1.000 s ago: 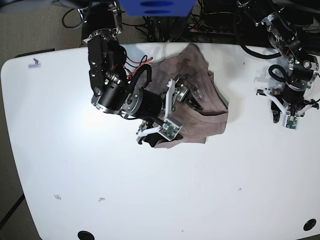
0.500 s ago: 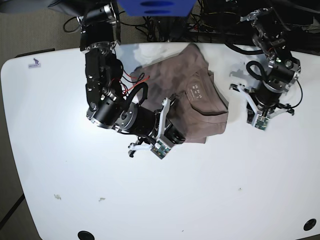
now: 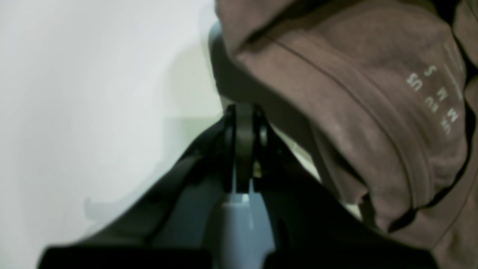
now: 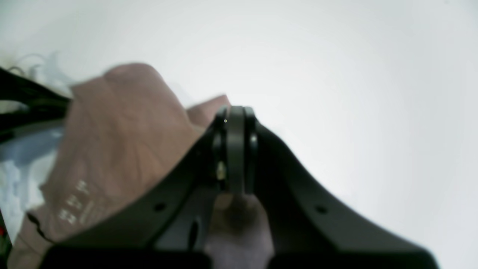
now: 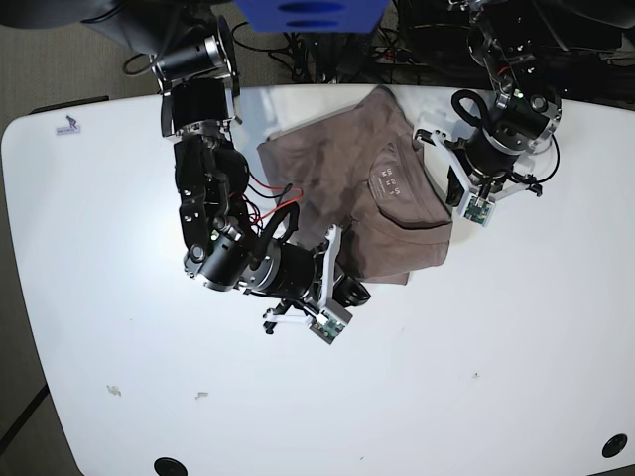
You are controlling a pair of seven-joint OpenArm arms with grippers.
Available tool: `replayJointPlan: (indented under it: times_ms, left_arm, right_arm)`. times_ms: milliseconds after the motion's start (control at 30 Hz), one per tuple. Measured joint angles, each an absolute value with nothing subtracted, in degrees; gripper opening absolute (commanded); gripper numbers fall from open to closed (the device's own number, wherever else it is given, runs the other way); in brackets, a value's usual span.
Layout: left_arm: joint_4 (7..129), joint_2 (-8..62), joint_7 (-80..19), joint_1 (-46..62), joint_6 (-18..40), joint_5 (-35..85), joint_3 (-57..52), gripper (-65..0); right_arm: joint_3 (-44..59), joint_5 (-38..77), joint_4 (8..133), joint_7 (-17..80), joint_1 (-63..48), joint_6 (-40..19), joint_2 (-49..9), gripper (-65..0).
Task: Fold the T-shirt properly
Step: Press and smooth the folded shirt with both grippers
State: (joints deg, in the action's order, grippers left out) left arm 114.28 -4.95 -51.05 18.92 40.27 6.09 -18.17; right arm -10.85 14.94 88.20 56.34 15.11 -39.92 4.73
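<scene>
- I see the shirt roughly folded on the table toward its far middle, neck label up.
- My left claw is clenched just beside the shirt's edge. In its wrist view I see no cloth between the jaws, so I judge it empty.
- My right claw is also clenched, well above the shirt's near hem. A bit of cloth shows beyond its tip, but I can't tell whether any is pinched.
- Risk: if either claw has shut on nothing, a pull moves no cloth and the fold step is wasted.
- Risk: if only the right one has caught, dragging skews the fold and adds wrinkles.
- Risk: if the right arm comes down low near the shirt, a sweep could snag it.
</scene>
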Motion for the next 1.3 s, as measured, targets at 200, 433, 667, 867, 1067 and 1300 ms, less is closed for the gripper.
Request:
replayJointPlan:
  times_ms: [200, 433, 667, 867, 1067, 1300]
  left_arm:
    - [114.32, -6.07, -51.29, 20.97, 40.07, 5.65, -18.17, -65.0]
    - [114.32, -8.27, -51.37, 23.05, 40.10, 5.69, -18.15, -65.0]
    - [114.54, -8.78, -50.61, 25.96, 40.07, 6.33, -18.17, -65.0]
    - [114.54, -8.75, -50.17, 26.89, 39.97, 8.19, -17.32, -65.0]
    - [114.41, -8.78, -51.59, 26.92, 39.97, 13.04, -17.12, -65.0]
    - [112.51, -8.86, -52.05, 23.22, 39.86, 14.33, -15.25, -65.0]
  right_arm:
    - [-11.05, 15.14, 83.02, 52.42, 15.70, -39.94, 4.78, -65.0]
    - [-11.29, 14.83, 76.49, 49.98, 18.55, -39.90, 4.73, -65.0]
    - [-11.31, 8.75, 73.63, 46.59, 19.25, -39.94, 4.58, -65.0]
    - [-11.09, 2.87, 73.19, 45.74, 18.94, -39.94, 4.12, -65.0]
    - [-11.05, 1.85, 73.78, 44.71, 17.61, -40.01, 1.10, -65.0]
    - [-11.03, 2.04, 74.22, 44.60, 17.02, -39.99, -3.84, -65.0]
